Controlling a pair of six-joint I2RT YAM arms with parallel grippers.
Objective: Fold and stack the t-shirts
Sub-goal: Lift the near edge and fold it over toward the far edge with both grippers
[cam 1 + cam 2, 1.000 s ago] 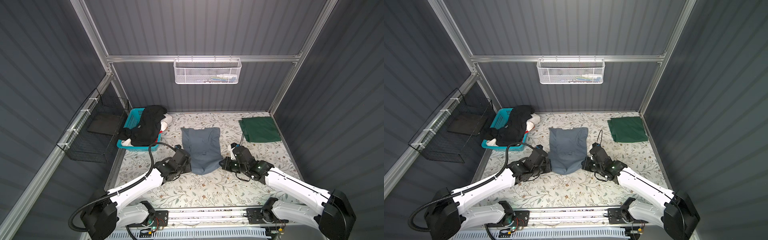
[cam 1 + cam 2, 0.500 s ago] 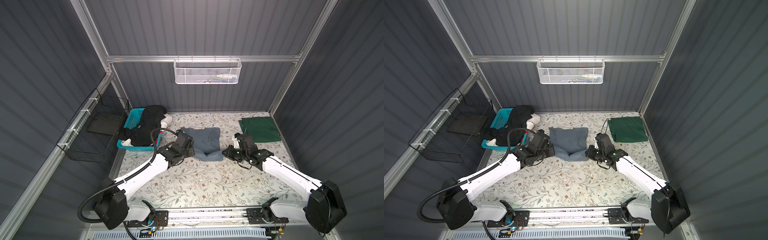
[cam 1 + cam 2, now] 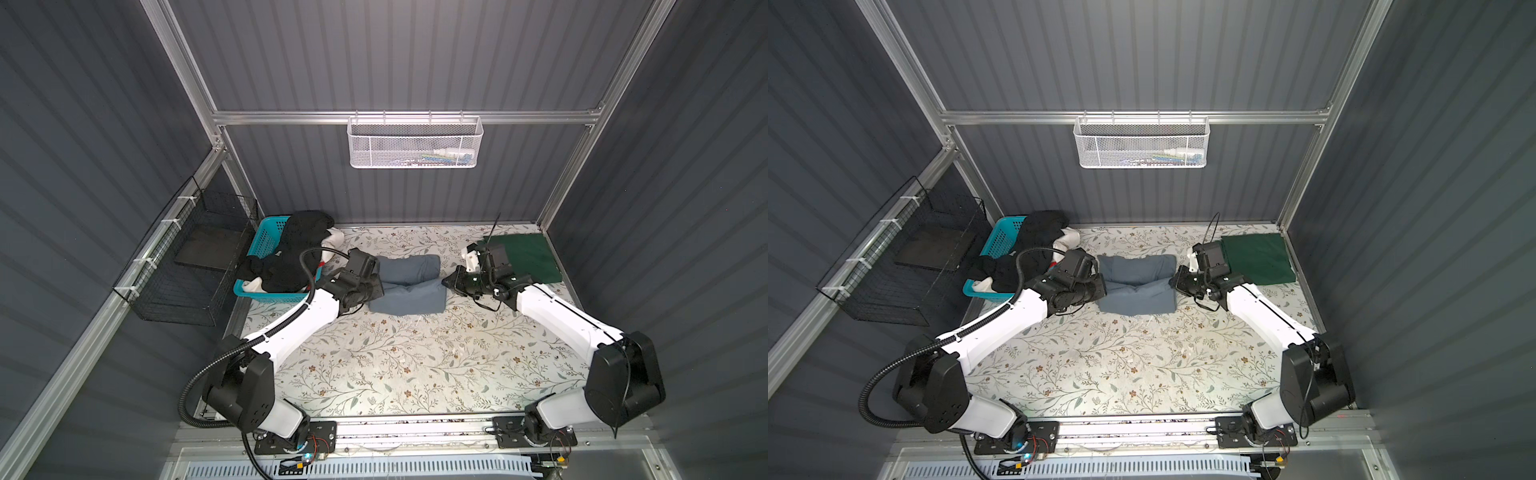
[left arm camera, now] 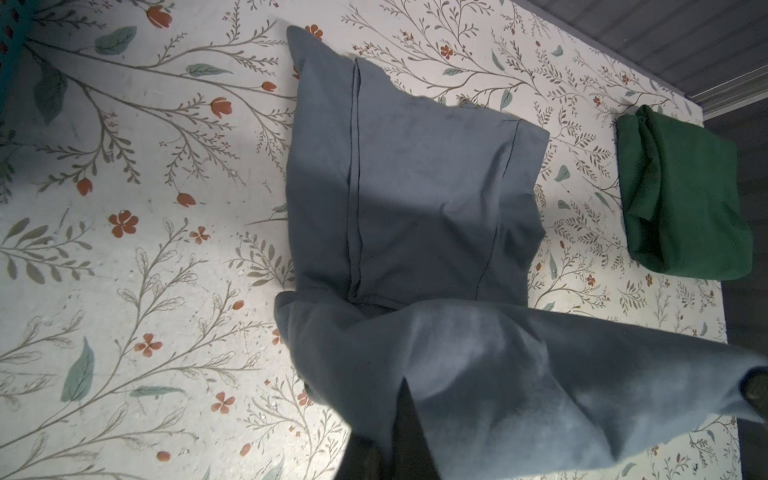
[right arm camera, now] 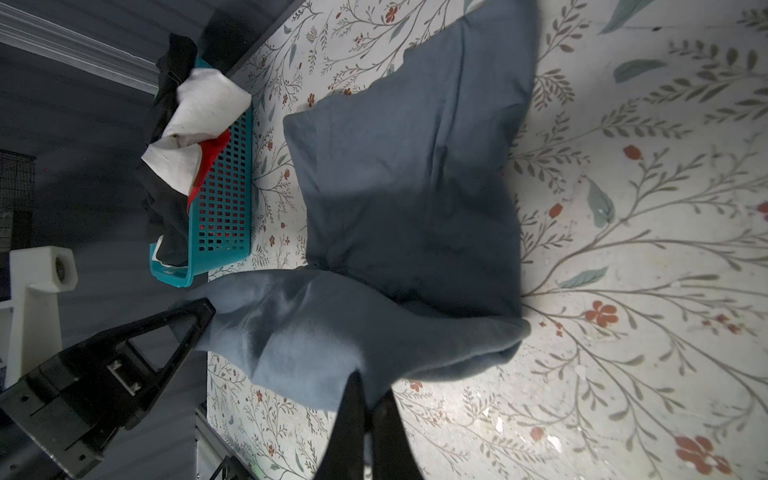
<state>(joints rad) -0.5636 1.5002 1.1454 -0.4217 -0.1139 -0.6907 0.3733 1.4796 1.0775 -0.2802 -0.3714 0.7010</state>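
the slate blue-grey t-shirt (image 3: 409, 297) is seen in both top views toward the back of the flowered table (image 3: 415, 365), about midway across it. its far part (image 3: 1138, 268) is spread flat, while the near part is lifted and doubled over toward it, stretched between the two arms. the left jaws are closed together, clamped on one corner of the raised cloth, and the right jaws are likewise clamped on the opposite corner; the pinched cloth is shown in both wrist views. a dark green t-shirt (image 3: 524, 257) is laid folded at the far right corner, well apart from the blue-grey one. at the far left, a turquoise basket (image 3: 262, 243) is filled with black (image 3: 297, 253), white (image 5: 199, 108) and red (image 5: 212, 160) shirts.
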